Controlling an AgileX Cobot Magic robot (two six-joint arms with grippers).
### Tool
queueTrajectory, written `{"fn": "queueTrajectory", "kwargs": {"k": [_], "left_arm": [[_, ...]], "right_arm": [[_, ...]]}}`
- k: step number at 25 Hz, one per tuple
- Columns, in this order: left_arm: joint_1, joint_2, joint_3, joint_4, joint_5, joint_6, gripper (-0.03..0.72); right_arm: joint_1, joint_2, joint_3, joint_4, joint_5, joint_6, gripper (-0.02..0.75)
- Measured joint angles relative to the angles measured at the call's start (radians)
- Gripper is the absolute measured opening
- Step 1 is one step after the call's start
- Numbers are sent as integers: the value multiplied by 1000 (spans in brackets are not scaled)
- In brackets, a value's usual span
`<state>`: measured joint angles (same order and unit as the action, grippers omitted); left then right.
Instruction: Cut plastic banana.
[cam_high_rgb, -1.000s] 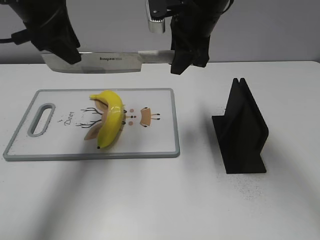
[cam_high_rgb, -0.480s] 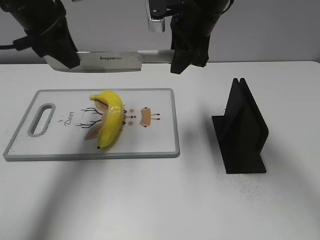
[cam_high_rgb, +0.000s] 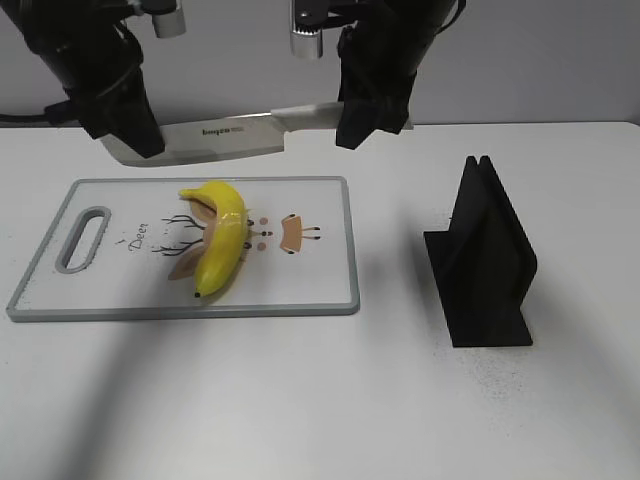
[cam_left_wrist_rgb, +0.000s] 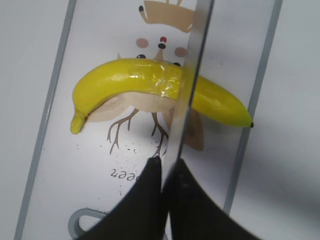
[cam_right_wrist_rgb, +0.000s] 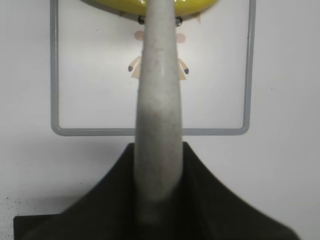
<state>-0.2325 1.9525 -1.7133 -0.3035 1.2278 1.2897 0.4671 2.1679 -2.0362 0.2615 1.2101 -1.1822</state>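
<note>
A yellow plastic banana (cam_high_rgb: 222, 238) lies on the white cutting board (cam_high_rgb: 320, 290); it also shows in the left wrist view (cam_left_wrist_rgb: 130, 85) with clear tape round its middle. A cleaver knife (cam_high_rgb: 215, 138) hangs in the air above the board's far edge, tilted down to the left. My left gripper (cam_high_rgb: 125, 135) is shut on the blade's tip end (cam_left_wrist_rgb: 192, 80). My right gripper (cam_high_rgb: 365, 115) is shut on the pale handle (cam_right_wrist_rgb: 159, 115). In the left wrist view the blade edge lines up over the banana's middle.
A black knife stand (cam_high_rgb: 485, 260) sits on the table right of the board. The board has a grey rim, a handle slot (cam_high_rgb: 83, 238) at its left end and a deer drawing.
The knife's left end has dropped with my left gripper, so the blade now tilts down to the left. The banana and board have not moved.
</note>
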Motion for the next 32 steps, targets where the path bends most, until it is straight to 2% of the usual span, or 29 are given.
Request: {"fn": "queueTrajectory", "kwargs": {"k": [5, 11, 15, 24, 32], "left_arm": [[0, 45, 0, 10, -18, -7, 23], [0, 209, 1, 30, -141, -2, 27], [3, 265, -17, 8, -145, 2, 31], [7, 261, -24, 0, -135, 5, 33], [5, 173, -2, 24, -159, -5, 30]], "right_arm": [[0, 44, 0, 3, -5, 10, 160], [-1, 208, -2, -17, -90, 20, 160], [-9, 274, -14, -30, -102, 22, 160], [-9, 274, -43, -32, -88, 18, 160], [-6, 253, -170, -42, 1, 32, 162]]}}
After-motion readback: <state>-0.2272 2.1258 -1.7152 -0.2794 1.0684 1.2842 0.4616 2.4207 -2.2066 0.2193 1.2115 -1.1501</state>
